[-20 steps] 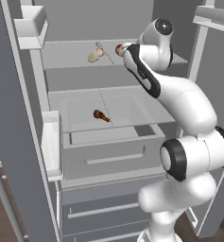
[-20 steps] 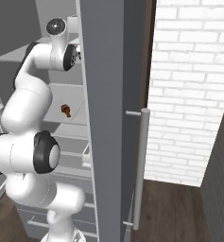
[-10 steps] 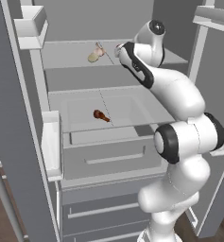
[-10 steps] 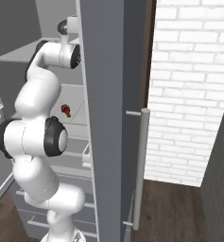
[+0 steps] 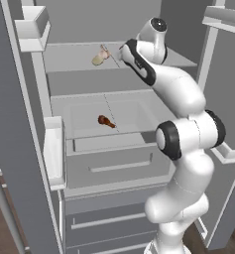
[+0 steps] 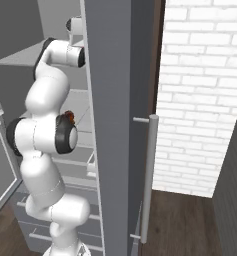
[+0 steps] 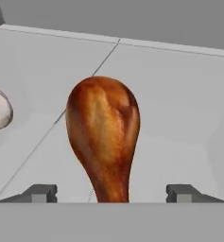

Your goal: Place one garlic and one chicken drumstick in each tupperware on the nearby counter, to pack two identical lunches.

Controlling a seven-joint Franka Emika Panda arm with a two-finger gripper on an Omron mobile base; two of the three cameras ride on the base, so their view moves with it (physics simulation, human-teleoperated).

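Gripper (image 7: 111,193) jaws stand apart, straddling a chicken drumstick (image 7: 104,137) on the upper fridge shelf (image 5: 69,59), not yet clamped. Garlic (image 5: 98,58) lies just beside it; another drumstick (image 5: 106,120) waits on the lower shelf (image 5: 134,111). Judging by this, packing has barely begun.

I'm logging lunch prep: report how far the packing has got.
Done: nothing looks packed; no tupperware is in sight. In hand: the gripper is up at the fridge's top shelf, jaws open either side of a chicken drumstick and not yet closed on it, a garlic lying beside. Left: grab this drumstick, the second drumstick on the shelf below, the garlic, and fill both containers.
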